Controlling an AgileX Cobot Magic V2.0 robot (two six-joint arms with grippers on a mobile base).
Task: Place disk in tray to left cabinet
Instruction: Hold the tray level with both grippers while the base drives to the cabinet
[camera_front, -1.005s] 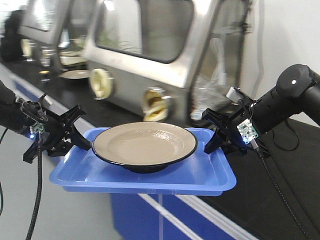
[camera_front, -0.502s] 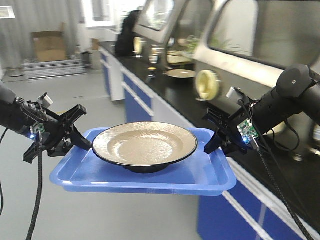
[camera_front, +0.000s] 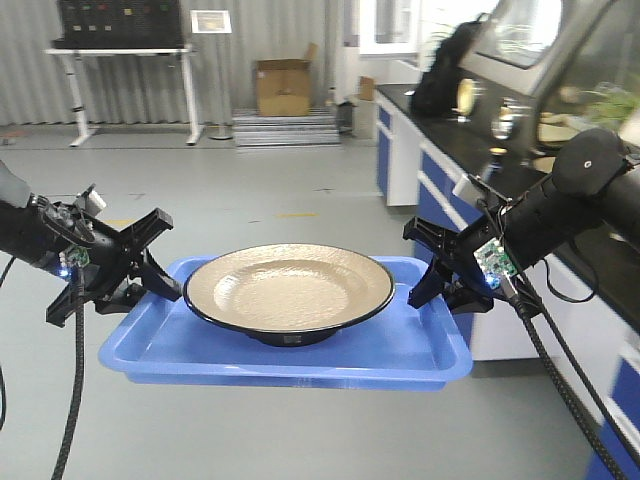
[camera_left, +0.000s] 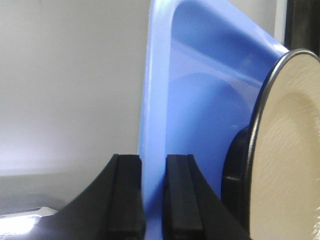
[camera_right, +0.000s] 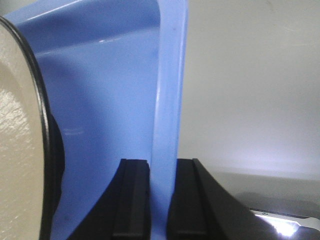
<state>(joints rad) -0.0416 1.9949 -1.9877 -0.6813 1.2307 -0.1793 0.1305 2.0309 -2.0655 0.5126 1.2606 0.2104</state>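
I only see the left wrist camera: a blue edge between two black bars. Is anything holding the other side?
Observer: Yes, the front view shows the right gripper clamped on the opposite end of the tray.
Visitor: Is the tray resting on something?
Observer: No, it hangs in the air above the grey floor.
Visitor: And the beige round thing?
Observer: A whole plate, sitting flat in the tray's middle.

Smooth blue plastic — tray; glossy tan face, faintly rippled — disk
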